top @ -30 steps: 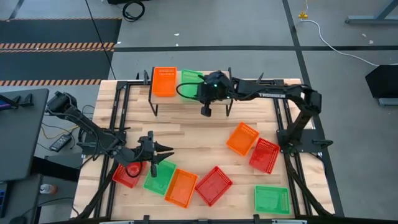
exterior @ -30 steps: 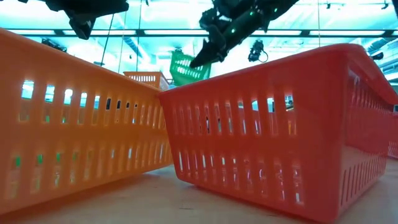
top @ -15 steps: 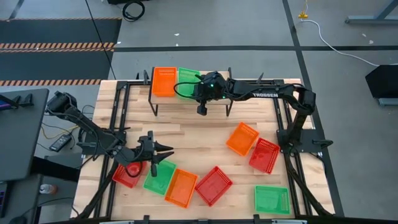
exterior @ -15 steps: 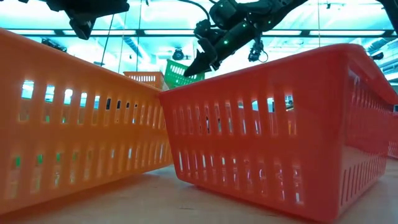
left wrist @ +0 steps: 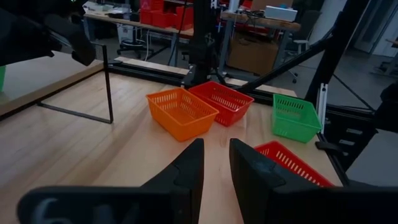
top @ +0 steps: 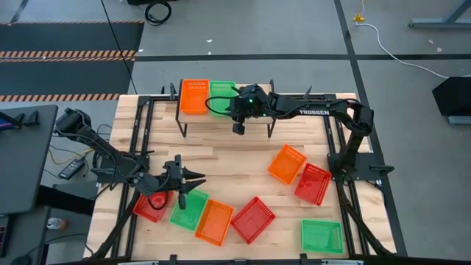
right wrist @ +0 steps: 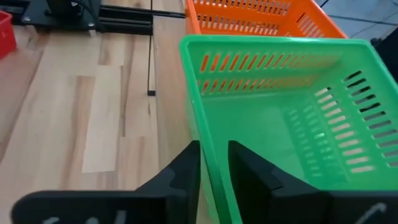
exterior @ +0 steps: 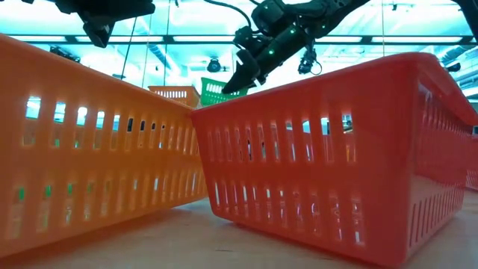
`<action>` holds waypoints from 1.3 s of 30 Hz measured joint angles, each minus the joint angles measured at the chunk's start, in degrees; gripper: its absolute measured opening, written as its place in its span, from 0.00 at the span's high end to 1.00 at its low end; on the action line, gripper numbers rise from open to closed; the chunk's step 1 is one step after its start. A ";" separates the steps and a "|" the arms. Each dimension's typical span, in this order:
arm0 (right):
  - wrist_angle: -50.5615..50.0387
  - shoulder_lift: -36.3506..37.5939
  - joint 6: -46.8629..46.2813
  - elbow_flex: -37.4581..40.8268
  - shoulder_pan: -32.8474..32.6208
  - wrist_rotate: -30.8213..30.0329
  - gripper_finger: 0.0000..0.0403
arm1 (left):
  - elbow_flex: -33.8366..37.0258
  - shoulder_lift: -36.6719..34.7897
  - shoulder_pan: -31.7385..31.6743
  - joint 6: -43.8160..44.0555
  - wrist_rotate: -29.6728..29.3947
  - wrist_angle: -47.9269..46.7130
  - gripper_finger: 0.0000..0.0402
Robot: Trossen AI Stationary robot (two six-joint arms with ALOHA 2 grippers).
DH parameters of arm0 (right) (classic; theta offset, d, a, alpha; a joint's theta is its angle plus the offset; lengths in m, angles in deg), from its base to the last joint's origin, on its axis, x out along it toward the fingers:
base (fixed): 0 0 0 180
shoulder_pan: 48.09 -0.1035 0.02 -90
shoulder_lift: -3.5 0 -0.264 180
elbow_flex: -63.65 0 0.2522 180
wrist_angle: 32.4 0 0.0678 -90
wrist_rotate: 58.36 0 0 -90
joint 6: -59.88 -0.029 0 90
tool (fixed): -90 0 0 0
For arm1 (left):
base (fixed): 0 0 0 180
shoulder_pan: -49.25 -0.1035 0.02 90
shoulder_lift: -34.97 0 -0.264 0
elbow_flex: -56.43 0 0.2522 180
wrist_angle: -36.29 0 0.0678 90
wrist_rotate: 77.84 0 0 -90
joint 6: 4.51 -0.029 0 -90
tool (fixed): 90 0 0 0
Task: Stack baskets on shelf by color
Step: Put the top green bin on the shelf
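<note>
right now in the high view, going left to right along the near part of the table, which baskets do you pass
red basket → green basket → orange basket → red basket → green basket

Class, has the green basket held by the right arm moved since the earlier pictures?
Yes. The green basket has shifted left and come down level on the shelf, now beside the orange basket.
</note>
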 joint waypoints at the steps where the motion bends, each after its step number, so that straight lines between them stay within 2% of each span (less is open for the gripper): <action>1: 0.00 0.00 -0.27 0.00 -0.03 -0.26 0.76 | 0.00 0.00 0.00 -0.01 0.00 0.01 0.80; 9: 0.24 0.02 -1.23 0.02 -0.61 -0.49 0.77 | 0.00 0.00 0.00 0.00 0.02 -0.01 0.80; 12: 0.85 0.03 -1.07 -0.04 -1.40 -2.76 0.76 | 0.00 0.00 0.00 0.00 0.02 -0.01 0.80; 19: -5.43 0.31 -0.83 -3.80 -2.54 -4.29 0.73 | 0.00 0.00 0.00 0.00 0.02 -0.01 0.80; 27: -10.92 0.30 -1.08 -4.02 -2.45 -5.33 0.73 | 0.00 0.00 0.89 0.20 0.24 -0.01 0.80; 39: -6.78 0.30 -1.28 -4.02 -2.45 -6.47 0.73 | 0.00 0.00 0.96 0.02 -0.37 -0.03 0.80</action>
